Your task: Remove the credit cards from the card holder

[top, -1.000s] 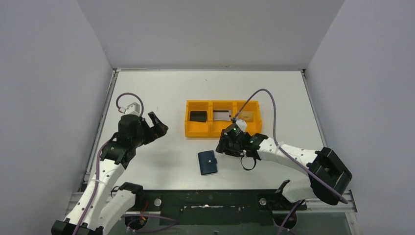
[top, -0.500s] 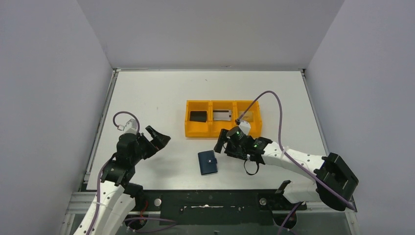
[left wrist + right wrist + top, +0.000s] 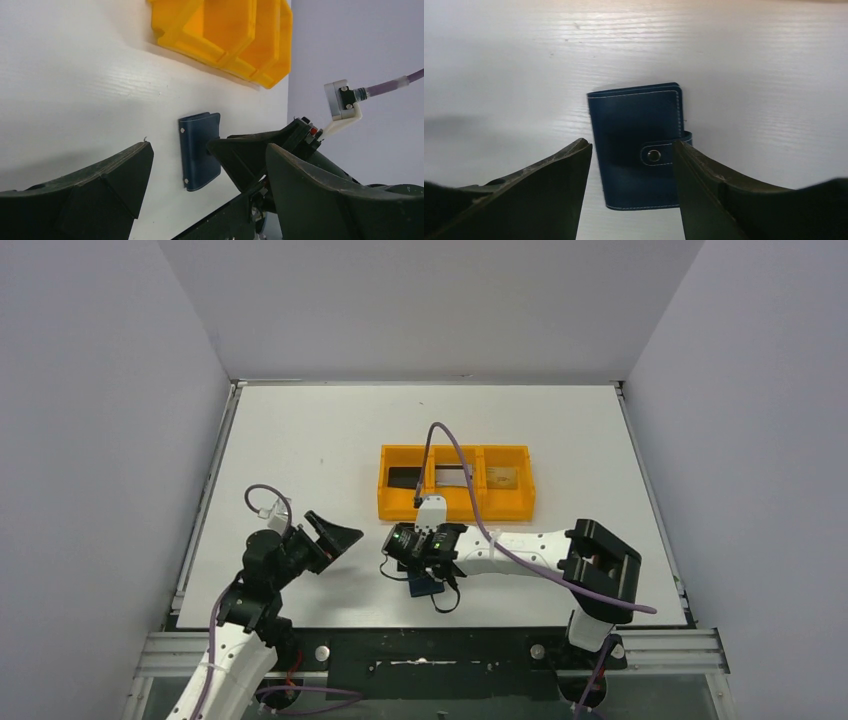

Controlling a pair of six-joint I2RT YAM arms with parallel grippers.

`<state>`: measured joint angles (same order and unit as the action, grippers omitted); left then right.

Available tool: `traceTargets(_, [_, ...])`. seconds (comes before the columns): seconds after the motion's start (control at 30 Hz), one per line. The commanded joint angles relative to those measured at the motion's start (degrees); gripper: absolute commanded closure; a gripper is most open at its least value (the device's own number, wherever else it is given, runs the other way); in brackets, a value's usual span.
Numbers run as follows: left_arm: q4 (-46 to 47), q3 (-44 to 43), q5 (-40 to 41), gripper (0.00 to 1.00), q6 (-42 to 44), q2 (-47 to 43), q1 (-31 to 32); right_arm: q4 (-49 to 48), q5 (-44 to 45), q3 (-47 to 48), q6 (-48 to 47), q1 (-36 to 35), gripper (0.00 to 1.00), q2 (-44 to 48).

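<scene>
The card holder [image 3: 636, 130], a dark navy wallet, lies closed on the white table with its snap tab [image 3: 656, 155] fastened. My right gripper [image 3: 630, 145] is open and hovers over it, a finger on either side, holding nothing. In the top view the right gripper [image 3: 405, 552] hides most of the card holder [image 3: 426, 587]. My left gripper [image 3: 333, 537] is open and empty, left of the card holder [image 3: 199, 150], and faces it. A black card [image 3: 403, 478], a silver card [image 3: 455, 477] and a gold card [image 3: 501, 478] lie in the orange tray.
The orange three-compartment tray [image 3: 400, 508] stands just behind the wallet, and shows in the left wrist view [image 3: 225, 30]. The right arm's purple cable [image 3: 450, 450] arcs over the tray. Grey walls enclose the table on three sides.
My right gripper has swung left from beside the tray to above the wallet. My left arm has drawn back toward the near edge, its gripper still open.
</scene>
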<state>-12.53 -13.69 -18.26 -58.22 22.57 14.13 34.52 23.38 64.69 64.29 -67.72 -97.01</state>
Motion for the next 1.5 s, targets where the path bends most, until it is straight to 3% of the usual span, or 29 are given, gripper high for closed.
traceTargets(0.0, [8.10, 1.40, -7.45, 0.17, -2.49, 2.09, -0.31, 4.76, 7.48, 0.71, 2.15, -1.13, 0.43, -0.02])
traceTargets(0.17, [-0.75, -2.55, -4.32, 0.18, 4.38, 5.05, 0.14, 3.62, 7.12, -0.26, 2.20, -1.34, 0.52, -2.08])
traceTargets(0.4, [-2.98, -4.69, -0.01, 0.29, 6.24, 10.32, 4.25, 3.90, 7.46, -1.46, 5.51, -2.05, 0.56, -2.68])
traceTargets(0.5, [-3.09, -5.61, 3.13, 0.30, 7.72, 14.04, 7.40, 0.26, 5.88, -2.85, 4.54, -2.03, 0.57, -2.68])
traceTargets(0.6, [-3.73, -7.06, 7.83, 0.30, 8.41, 17.51, 12.73, 0.78, 5.87, -2.84, 5.28, -2.06, 0.65, -3.50])
traceTargets(0.83, [2.13, -7.07, 15.32, 0.31, 4.93, 22.67, 24.16, -1.73, 5.87, -5.87, 6.51, -2.22, 0.74, -2.00])
traceTargets(1.27, [13.00, -6.00, 16.90, 0.37, 1.73, 32.75, 30.50, -13.93, 2.96, -11.99, 6.04, -2.19, 1.00, 2.57])
traceTargets(1.33, [14.14, -5.97, 16.96, 0.37, 1.25, 34.39, 31.35, -14.91, 2.45, -12.69, 5.92, -2.17, 1.00, 3.23])
traceTargets(1.47, [13.19, -6.36, 19.21, 0.37, 0.72, 36.37, 32.52, -10.67, 3.91, -10.71, 5.57, -2.21, 0.84, 4.07])
